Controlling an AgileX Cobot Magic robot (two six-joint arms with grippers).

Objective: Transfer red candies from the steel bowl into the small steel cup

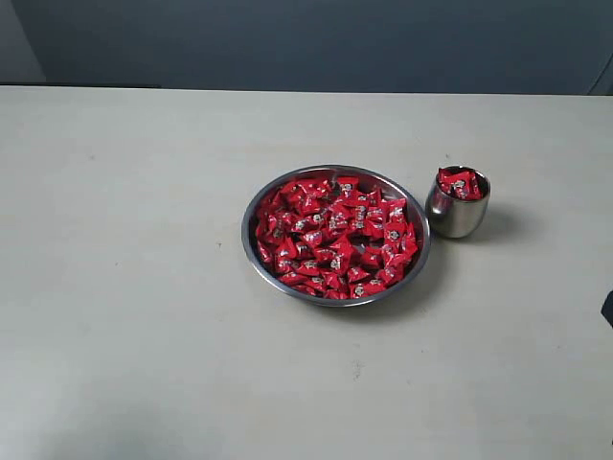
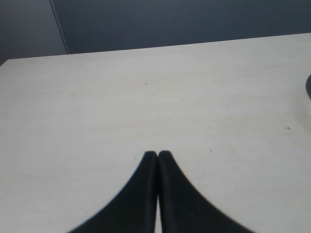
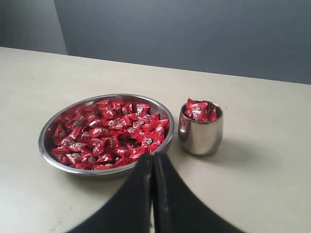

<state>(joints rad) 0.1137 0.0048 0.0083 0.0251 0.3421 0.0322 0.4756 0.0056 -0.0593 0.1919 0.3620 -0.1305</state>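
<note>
Exterior view: the steel bowl [image 1: 383,178] sits near the middle of the pale worktop [image 1: 124,287], wide and shallow, its floor almost wholly covered by a loose heap of red candies [image 1: 335,235]; the small steel cup [image 1: 458,216] stands upright just beside the bowl's right rim, though whether the two rims touch is hard to tell from here; a few more red-wrapped candies lie in the cup, reaching up to its brim. In the right wrist view the bowl [image 3: 46,133], its candies [image 3: 109,133] and the cup [image 3: 200,136] all lie ahead of the right tool [image 3: 153,156]; its two dark fingers are pressed together with nothing between them, their tips in line with the bowl's nearest rim. In the left wrist view the left tool [image 2: 158,154] hangs over bare worktop [image 2: 97,107]; its fingers also meet tip to tip and hold nothing.
</note>
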